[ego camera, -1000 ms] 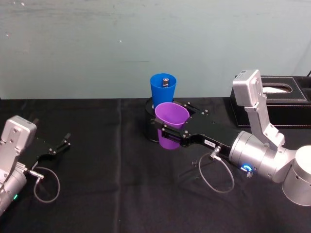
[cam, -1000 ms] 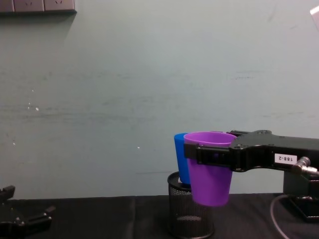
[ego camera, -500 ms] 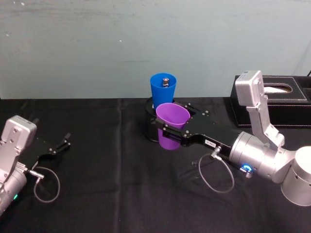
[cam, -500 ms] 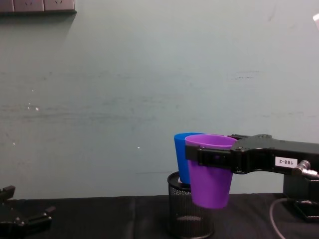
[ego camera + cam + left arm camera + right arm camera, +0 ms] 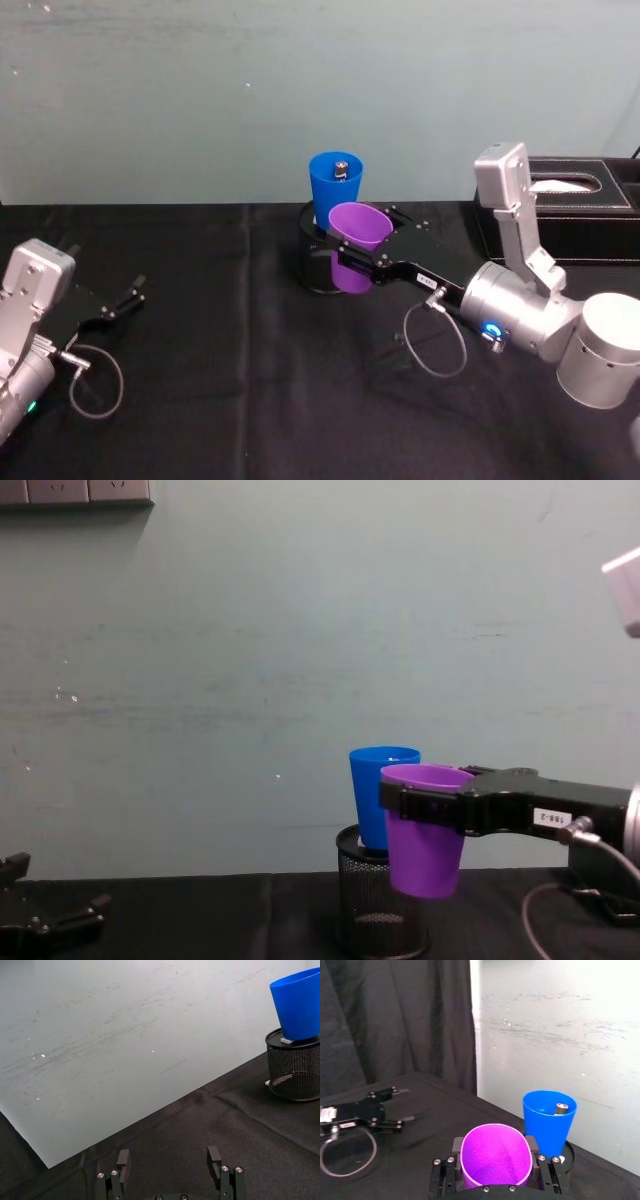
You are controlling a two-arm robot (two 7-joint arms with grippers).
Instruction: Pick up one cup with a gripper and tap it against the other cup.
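Our right gripper (image 5: 352,252) had carried the purple cup (image 5: 358,228) forward across the black table (image 5: 220,400) in the last 1 second. The cup was now just beside the blue cup (image 5: 333,190), where before it hung a little short of it. The jaws were clamped on the purple cup's sides below the rim, holding it upright in the air in front of the mesh holder (image 5: 308,255). The blue cup stood upright on top of that holder with the whole cup rising clear. In the chest view the purple cup (image 5: 424,855) overlapped the blue cup (image 5: 368,800), and we could not tell whether the 2 touched. We judged the tap to be at hand or just being made, with only a small push forward left. The blue cup held a small metal piece (image 5: 561,1107) and looked loosely seated, so we thought a hard knock could tip it or shift the holder. Room was tight ahead, with the wall (image 5: 200,100) close behind the cups and a tissue box (image 5: 580,215) at the right arm's far side. Toward the robot the cloth gave room to draw back. Our left gripper (image 5: 135,292) lay parked on the table well apart at the left, its fingers (image 5: 215,1157) spread and holding nothing.
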